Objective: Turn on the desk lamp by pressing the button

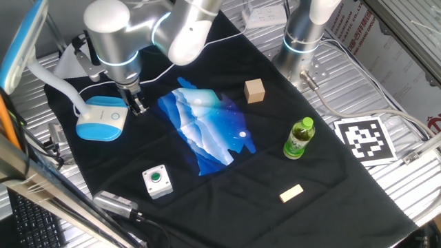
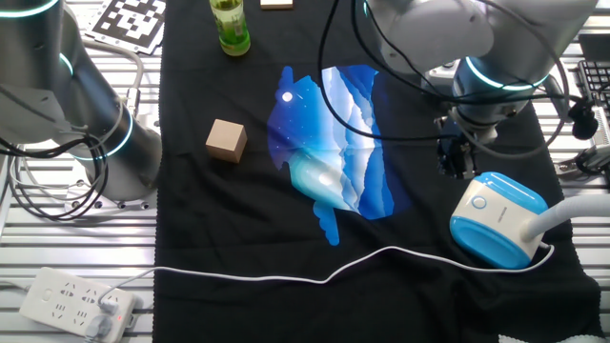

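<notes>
One press remains: end effector (image 2: 455,158), grip state indiscernible, hovers beside desk lamp (image 2: 498,220), button (image 2: 479,201) untouched.

Bright, even overhead light in both views, shadows barely there. Glare flashes off the silver arm (image 1: 131,31) above the gripper (image 1: 136,103). Blurred foreground objects smear one view's left edge.

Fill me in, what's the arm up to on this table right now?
The arm's gripper sits low beside the desk lamp, next to its light-blue and white base on the black cloth. The button on the base's white top is not yet pressed; the gripper is off to the side of it rather than above it. The wooden cube, green bottle and green push-button box lie untouched.
</notes>
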Controlling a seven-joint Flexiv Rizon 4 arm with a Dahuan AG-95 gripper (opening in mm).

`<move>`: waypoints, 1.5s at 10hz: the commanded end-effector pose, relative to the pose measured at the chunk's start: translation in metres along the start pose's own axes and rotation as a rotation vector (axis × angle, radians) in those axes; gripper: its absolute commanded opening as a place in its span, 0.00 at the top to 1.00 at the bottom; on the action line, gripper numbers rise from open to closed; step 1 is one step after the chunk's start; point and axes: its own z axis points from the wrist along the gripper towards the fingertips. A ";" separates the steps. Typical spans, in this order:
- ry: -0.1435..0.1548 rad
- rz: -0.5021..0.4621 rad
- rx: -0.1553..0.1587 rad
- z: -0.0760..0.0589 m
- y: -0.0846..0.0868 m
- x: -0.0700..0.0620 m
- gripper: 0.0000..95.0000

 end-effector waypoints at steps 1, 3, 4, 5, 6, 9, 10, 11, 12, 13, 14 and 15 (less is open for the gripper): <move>-0.001 -0.003 -0.001 0.000 0.000 0.000 1.00; -0.002 -0.009 -0.003 -0.002 -0.003 0.000 1.00; -0.002 -0.015 -0.006 -0.004 -0.007 0.001 1.00; -0.002 -0.016 -0.009 -0.005 -0.009 0.001 1.00; 0.000 -0.018 -0.005 -0.005 -0.010 0.002 1.00; 0.003 -0.009 -0.007 -0.006 -0.010 0.002 1.00; 0.001 -0.007 -0.008 -0.006 -0.010 0.002 1.00; 0.002 -0.006 -0.009 -0.006 -0.010 0.002 1.00; 0.005 -0.006 -0.008 -0.005 -0.010 0.003 1.00; 0.004 -0.006 -0.010 -0.004 -0.010 0.004 1.00; 0.008 -0.009 -0.015 -0.004 -0.010 0.004 1.00; 0.009 -0.014 -0.018 -0.004 -0.010 0.004 1.00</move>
